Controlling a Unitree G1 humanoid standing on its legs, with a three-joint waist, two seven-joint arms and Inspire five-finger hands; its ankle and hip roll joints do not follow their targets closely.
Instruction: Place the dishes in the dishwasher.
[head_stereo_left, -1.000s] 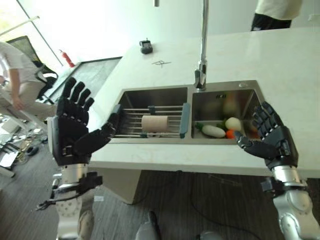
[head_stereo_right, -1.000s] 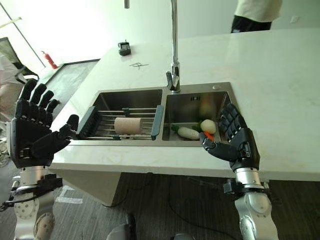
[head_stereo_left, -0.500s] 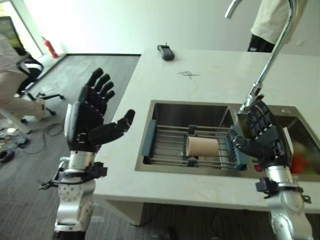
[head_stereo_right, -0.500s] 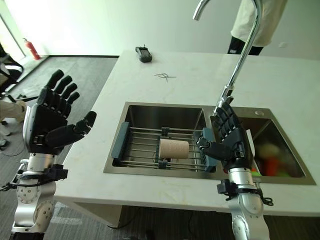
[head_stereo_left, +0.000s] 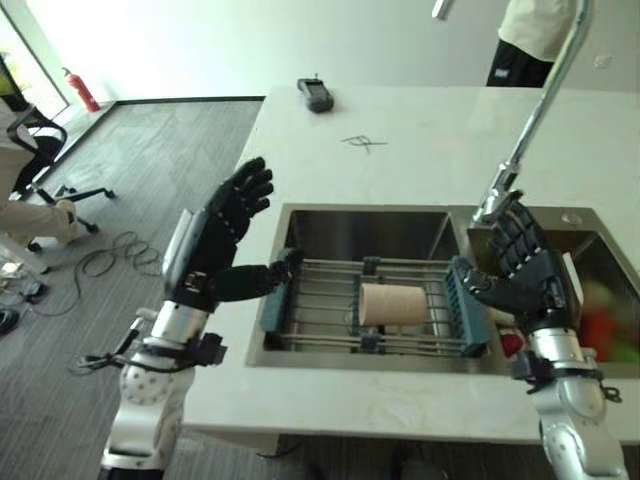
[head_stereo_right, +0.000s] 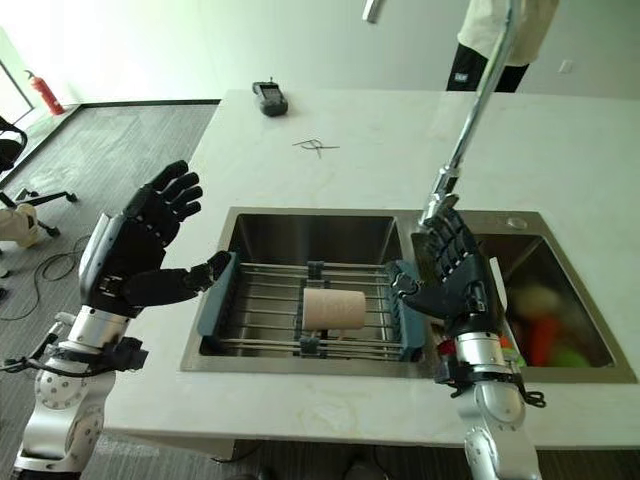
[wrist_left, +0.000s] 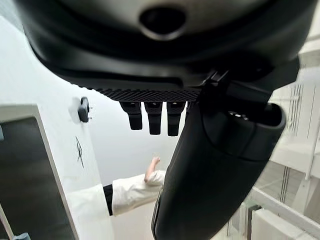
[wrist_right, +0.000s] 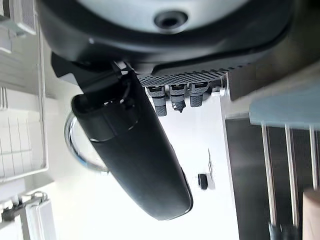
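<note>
Fingers of the left hand (head_stereo_left: 205, 250) and right hand (head_stereo_left: 527, 275) are spread, nothing held. Between them, a beige cup (head_stereo_left: 391, 303) is seen lying on the rack (head_stereo_left: 330, 300) across the sink (head_stereo_left: 330, 225)

The left hand (head_stereo_left: 212, 250) is raised with fingers spread straight and thumb pointing toward the right hand (head_stereo_left: 525, 275), which stands upright on its silver-grey forearm, palm facing left, fingers loosely extended, both holding nothing
</note>
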